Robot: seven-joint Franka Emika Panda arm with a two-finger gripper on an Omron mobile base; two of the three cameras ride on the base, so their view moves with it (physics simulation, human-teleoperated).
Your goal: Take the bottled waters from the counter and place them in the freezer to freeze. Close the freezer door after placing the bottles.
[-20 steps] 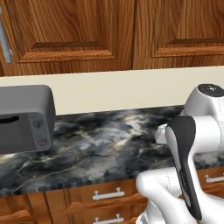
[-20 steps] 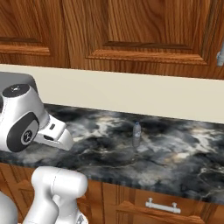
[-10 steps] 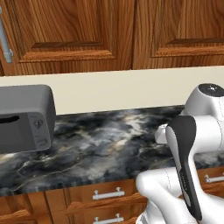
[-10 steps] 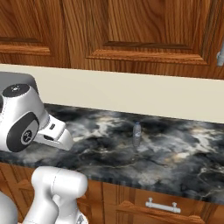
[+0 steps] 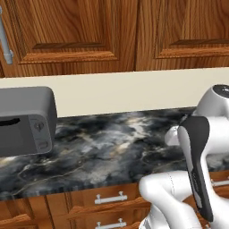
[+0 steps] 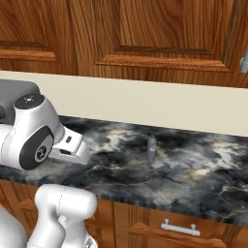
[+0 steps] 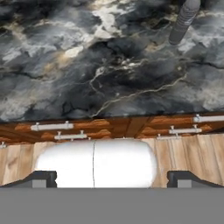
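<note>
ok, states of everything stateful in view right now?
gripper: open, jaws wide, nothing between them, above the counter edge
bottled water: upright on the counter, untouched, cap not clear enough to judge
microwave: sitting on the counter by the wall
drawers: closed
upper cabinet doors: closed

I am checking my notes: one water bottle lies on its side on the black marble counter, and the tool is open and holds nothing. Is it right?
Not quite: the water bottle stands upright on the counter, as the right base view shows. The rest holds: the tool is open and holds nothing.
</note>
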